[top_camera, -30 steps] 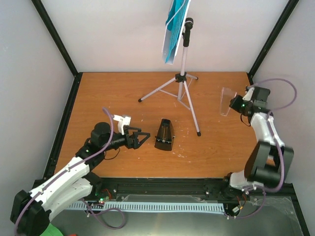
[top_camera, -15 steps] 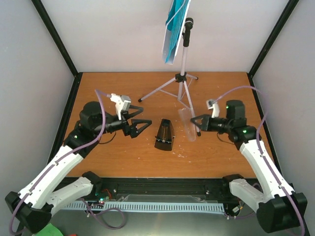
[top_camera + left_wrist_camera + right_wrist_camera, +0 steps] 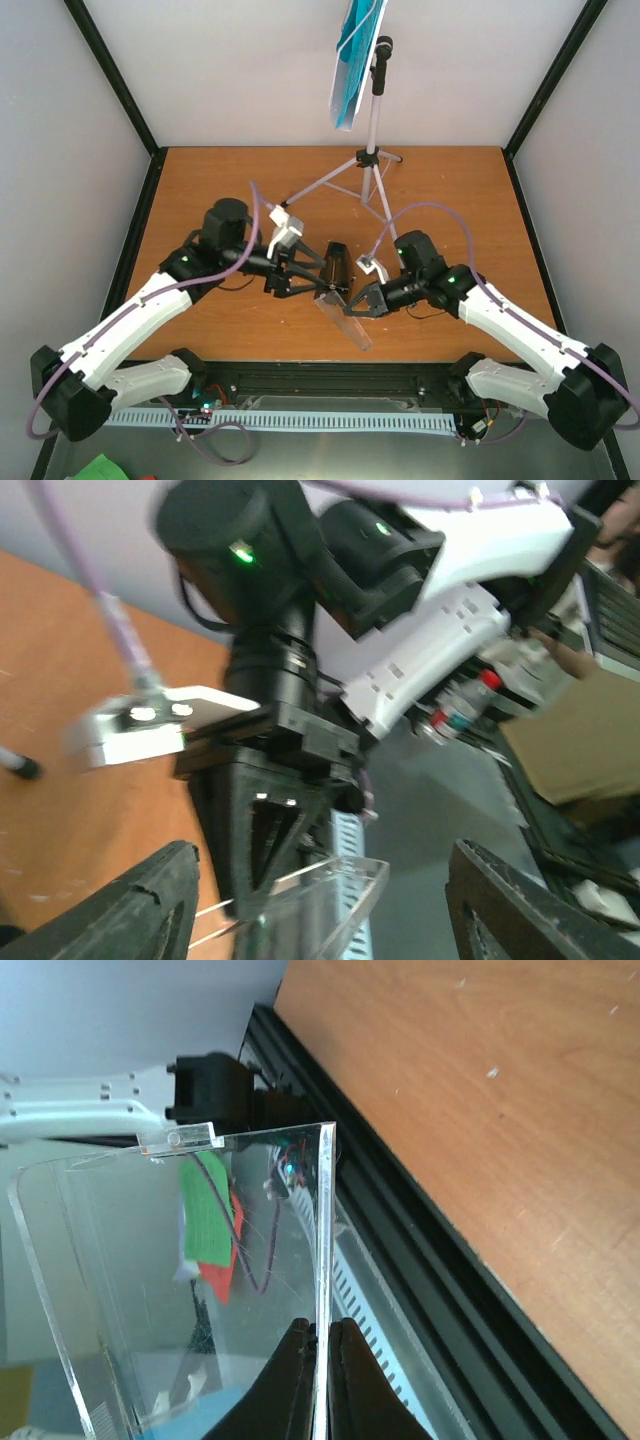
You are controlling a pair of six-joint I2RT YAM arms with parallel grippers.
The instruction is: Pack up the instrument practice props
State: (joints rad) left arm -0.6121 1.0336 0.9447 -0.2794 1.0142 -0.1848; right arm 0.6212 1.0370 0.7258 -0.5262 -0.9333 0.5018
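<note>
The small black metronome (image 3: 338, 266) stands on the table's middle. My left gripper (image 3: 308, 272) is open, its fingertips high above the metronome's left side. In the left wrist view the open left gripper (image 3: 322, 865) faces the right gripper and a clear plastic container (image 3: 330, 900); the metronome does not show there. My right gripper (image 3: 357, 302) is shut on the wall of the clear container (image 3: 345, 322), held tilted just in front of the metronome; its fingers (image 3: 296, 1380) pinch that wall (image 3: 322, 1260). The grey tripod music stand (image 3: 372, 170) stands at the back with cyan sheet music (image 3: 350, 60) on its tray.
The tripod's legs (image 3: 392, 228) spread over the table's back middle, one leg reaching near my right arm. A black frame rail (image 3: 330, 375) runs along the table's near edge. White walls close in the back and both sides.
Both arms have swung in to the middle. The right gripper has carried the clear container from the right side to just in front of the metronome. The left gripper has moved right and up, toward the clear container.
</note>
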